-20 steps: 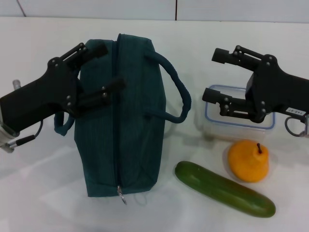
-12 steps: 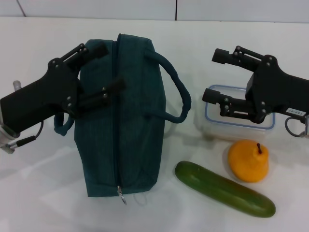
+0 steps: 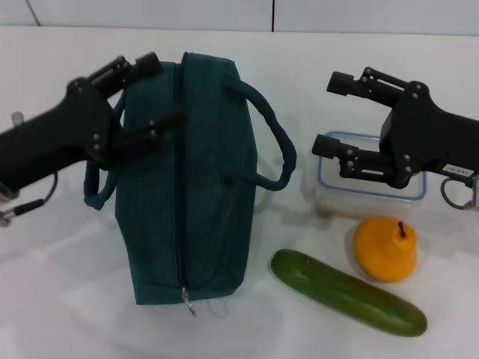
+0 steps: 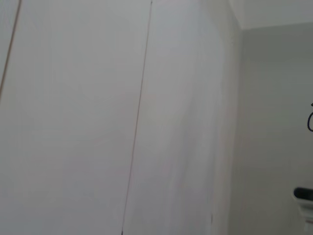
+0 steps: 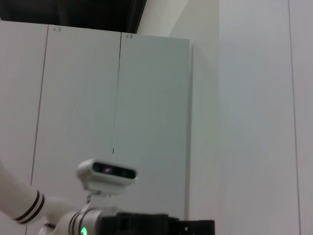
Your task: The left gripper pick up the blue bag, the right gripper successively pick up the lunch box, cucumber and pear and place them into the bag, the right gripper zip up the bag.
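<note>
The blue bag (image 3: 193, 187) is lying on its side on the white table (image 3: 60, 299), with its zipper (image 3: 179, 179) running down the middle and closed all the way to the little pull (image 3: 187, 301) at the near end. The left gripper (image 3: 150, 93) is reaching over the far left part of the bag. Its two fingers are spread apart, one by the top corner and one hovering near the zipper line, and they are not holding anything. One bag handle (image 3: 96, 187) is hanging just under that arm.

So the first step is the one going on: the left arm is trying to get hold of the bag.

The right gripper (image 3: 333, 114) is waiting above the lunch box (image 3: 370, 196), with its fingers wide apart and nothing between them. The lunch box is sitting to the right of the bag. The pear (image 3: 385, 248) is standing just in front of the box, and the cucumber (image 3: 346, 292) is lying near it, closest to us.

Nothing is inside the bag yet, I think. Next, the left fingers are going to need to close on a handle or the cloth and lift. The bag probably needs to be opened before food can go in.
</note>
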